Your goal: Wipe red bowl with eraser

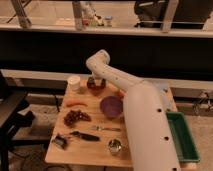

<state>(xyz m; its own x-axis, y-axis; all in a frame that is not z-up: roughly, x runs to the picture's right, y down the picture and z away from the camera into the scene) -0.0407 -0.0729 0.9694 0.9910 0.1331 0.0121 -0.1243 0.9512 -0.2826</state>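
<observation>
The red bowl (96, 87) sits at the back of the wooden table (90, 152), near its middle. My white arm reaches across the table from the lower right and bends down at the wrist. My gripper (95, 80) hangs right over the red bowl, at or just inside its rim, and covers part of it. The eraser does not show; whether it is in the gripper I cannot tell.
A purple bowl (111, 106) stands just in front of the red bowl. A white cup (74, 82), an orange carrot (76, 104), dark grapes (76, 117), a black-handled tool (82, 135), a fork (107, 128) and a metal cup (115, 146) lie around. A green tray (183, 140) sits right.
</observation>
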